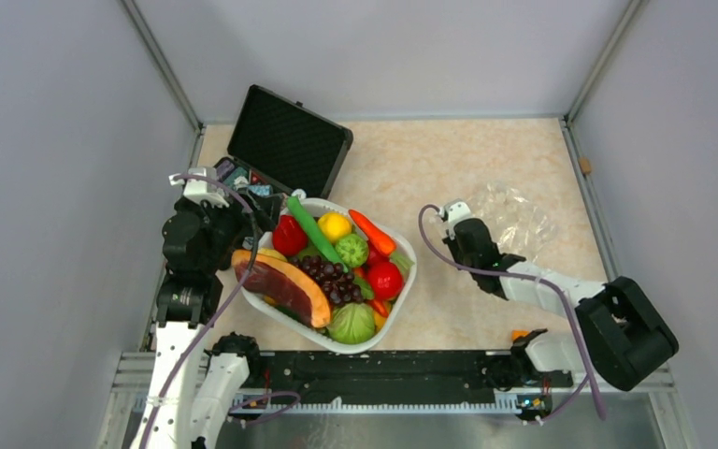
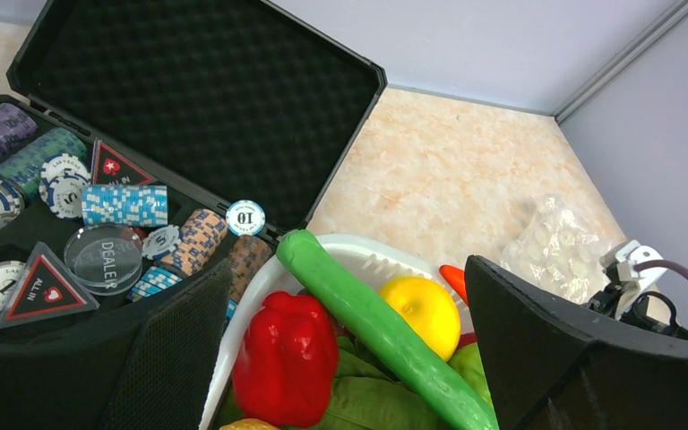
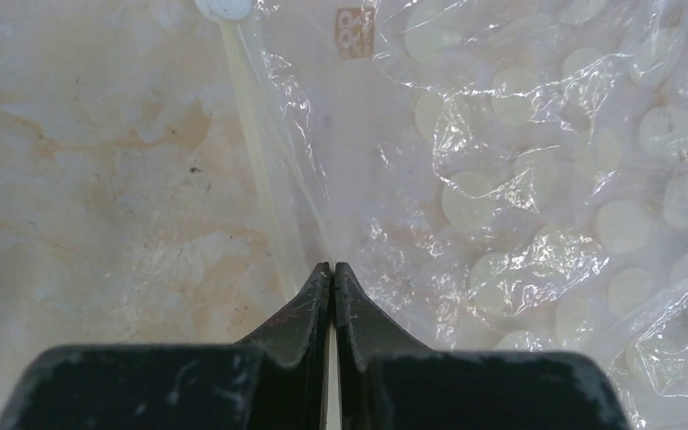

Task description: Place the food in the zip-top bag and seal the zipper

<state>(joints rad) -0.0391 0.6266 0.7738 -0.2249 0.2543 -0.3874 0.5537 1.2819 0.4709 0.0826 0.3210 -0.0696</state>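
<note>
The food lies heaped in a white basket [image 1: 402, 281]: a red pepper [image 2: 285, 358], a long green pod [image 2: 376, 327], a yellow lemon [image 2: 421, 309] and a red tomato [image 1: 385, 280]. My left gripper [image 2: 348, 269] hangs open just above the pepper and pod, holding nothing. The clear zip-top bag [image 1: 519, 220] lies crumpled on the table at the right. Its zipper [image 3: 255, 134] runs from a white slider [image 3: 224, 7] toward my fingers. My right gripper [image 3: 332, 267] is shut on a fold of the bag's film beside that strip.
An open black case [image 1: 290, 140] with poker chips [image 2: 125, 204] stands behind the basket, close to my left gripper. A papaya slice [image 1: 280, 285], dark grapes [image 1: 332, 278] and a green cabbage [image 1: 351, 323] fill the basket's near side. Grey walls surround the table.
</note>
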